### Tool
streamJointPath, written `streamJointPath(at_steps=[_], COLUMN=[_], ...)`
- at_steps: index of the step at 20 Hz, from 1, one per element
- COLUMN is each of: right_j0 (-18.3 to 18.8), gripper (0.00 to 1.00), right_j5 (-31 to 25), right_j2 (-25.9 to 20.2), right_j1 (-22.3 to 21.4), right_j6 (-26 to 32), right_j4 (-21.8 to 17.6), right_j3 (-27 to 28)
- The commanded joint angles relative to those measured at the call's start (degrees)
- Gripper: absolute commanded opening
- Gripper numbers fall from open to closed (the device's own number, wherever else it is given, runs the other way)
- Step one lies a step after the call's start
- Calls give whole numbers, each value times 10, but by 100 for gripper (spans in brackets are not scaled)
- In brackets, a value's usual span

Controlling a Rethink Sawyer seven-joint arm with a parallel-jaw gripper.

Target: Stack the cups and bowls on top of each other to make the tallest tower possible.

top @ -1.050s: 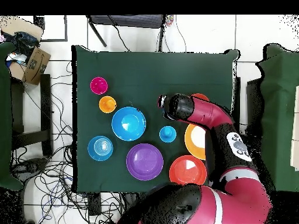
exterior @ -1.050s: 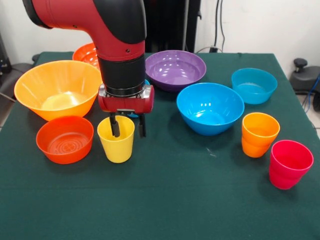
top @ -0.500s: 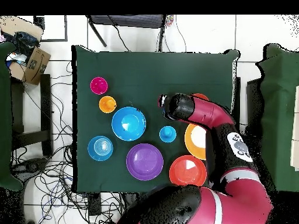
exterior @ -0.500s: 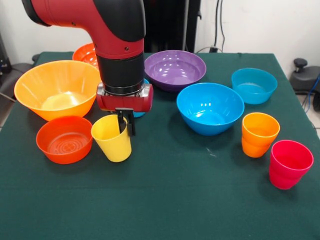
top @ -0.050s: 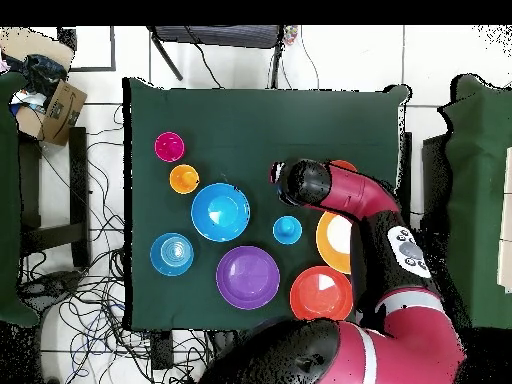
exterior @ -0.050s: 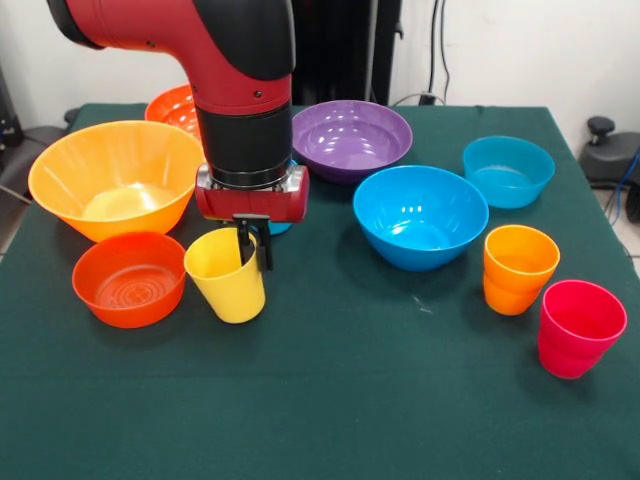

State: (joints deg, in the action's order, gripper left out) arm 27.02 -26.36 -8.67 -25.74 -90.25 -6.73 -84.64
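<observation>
plainly no readable writing, hand [exterior @ -0.050s: 252, 250] clenched on tilted yellow cup [exterior @ -0.050s: 227, 276] rim

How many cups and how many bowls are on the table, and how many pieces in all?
Cups: 4 (yellow cup, orange cup, pinkish red cup, blue cup)
Bowls: 6 (light orange bowl, medium red-orange bowl, small red-orange bowl, purple bowl, large blue bowl, teal bowl)
Total: 10
</observation>
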Motion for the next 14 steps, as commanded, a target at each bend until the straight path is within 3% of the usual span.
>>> streamJointPath(at_steps=[1, 6, 14], right_j0=[-16, -14, -11], gripper=[0, 0, 0], right_j5=[-61, -106, -135], right_j2=[-24, -19, -19], right_j1=[-5, -43, -52], right_j6=[6, 20, 28], right_j4=[-30, -30, -37], right_j3=[18, 16, 38])
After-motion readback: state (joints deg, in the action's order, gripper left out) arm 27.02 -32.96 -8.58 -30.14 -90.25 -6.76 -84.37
